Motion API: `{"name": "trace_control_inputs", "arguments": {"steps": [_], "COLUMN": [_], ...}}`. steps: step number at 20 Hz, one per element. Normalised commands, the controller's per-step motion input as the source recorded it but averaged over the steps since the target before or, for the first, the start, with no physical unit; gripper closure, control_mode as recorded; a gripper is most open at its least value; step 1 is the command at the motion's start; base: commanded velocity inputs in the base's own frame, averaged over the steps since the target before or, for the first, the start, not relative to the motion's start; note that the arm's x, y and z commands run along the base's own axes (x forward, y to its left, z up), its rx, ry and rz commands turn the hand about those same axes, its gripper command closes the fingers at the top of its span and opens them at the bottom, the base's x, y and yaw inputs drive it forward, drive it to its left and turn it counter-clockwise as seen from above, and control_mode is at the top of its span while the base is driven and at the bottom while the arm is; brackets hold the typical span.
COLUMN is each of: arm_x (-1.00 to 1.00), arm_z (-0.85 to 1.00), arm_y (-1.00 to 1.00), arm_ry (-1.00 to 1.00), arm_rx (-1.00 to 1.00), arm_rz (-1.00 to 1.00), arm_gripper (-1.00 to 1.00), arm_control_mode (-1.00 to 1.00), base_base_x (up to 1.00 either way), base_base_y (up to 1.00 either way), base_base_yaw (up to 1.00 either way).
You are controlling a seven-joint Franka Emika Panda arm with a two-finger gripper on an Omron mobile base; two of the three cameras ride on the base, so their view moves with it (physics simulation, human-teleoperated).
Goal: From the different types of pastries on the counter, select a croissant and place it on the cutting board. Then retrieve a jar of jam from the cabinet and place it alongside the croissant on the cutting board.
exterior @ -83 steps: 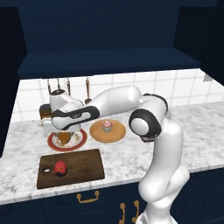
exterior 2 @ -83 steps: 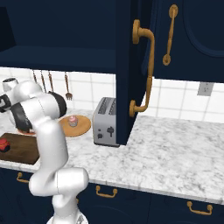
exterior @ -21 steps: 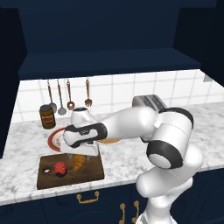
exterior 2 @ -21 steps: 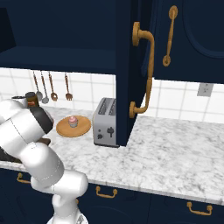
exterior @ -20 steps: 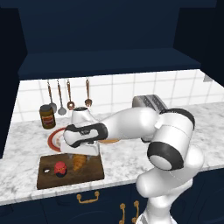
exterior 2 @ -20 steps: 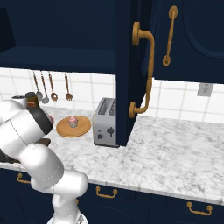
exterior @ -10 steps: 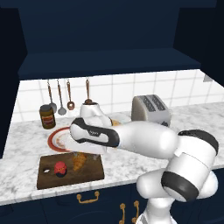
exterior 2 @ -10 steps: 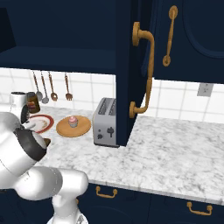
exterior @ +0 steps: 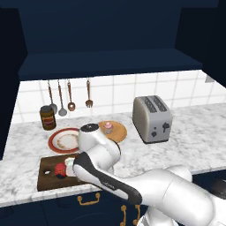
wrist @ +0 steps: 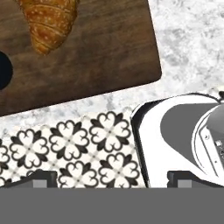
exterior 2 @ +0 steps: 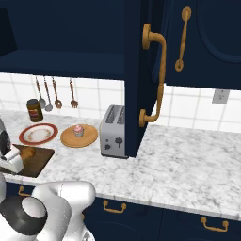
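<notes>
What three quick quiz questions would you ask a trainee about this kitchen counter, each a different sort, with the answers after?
1. True or false: the croissant lies on the cutting board.
2. What sits on the round wooden plate? A) a spoon B) the pink-frosted cupcake C) a jar
3. In the left base view, which appliance stands on the counter to the right of the cupcake?

Key: 1 true; 2 B; 3 the toaster.
</notes>
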Motion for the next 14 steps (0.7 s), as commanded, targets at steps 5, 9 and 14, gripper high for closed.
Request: {"name": "trace_control_inputs", "arguments": {"steps": [5, 9, 14], "arm_x": [-1.0, -0.81, -0.66], "arm_z": [-0.34, -0.39, -0.34], "arm_y": [0.0, 0.0, 0.0], "arm_ry": [-0.02, 0.01, 0.01], "arm_rx": [-0.1, -0.07, -0.04], "arm_rz": [0.03, 0.01, 0.0], "arm_gripper": [-1.0, -1.0, -1.0], "arm_control_mode": [-1.0, -1.0, -1.0], "base_base_x": [0.0, 0.0, 0.0], "base_base_y": [0.0, 0.0, 0.0], "base_base_yaw": [0.0, 0.0, 0.0]}}
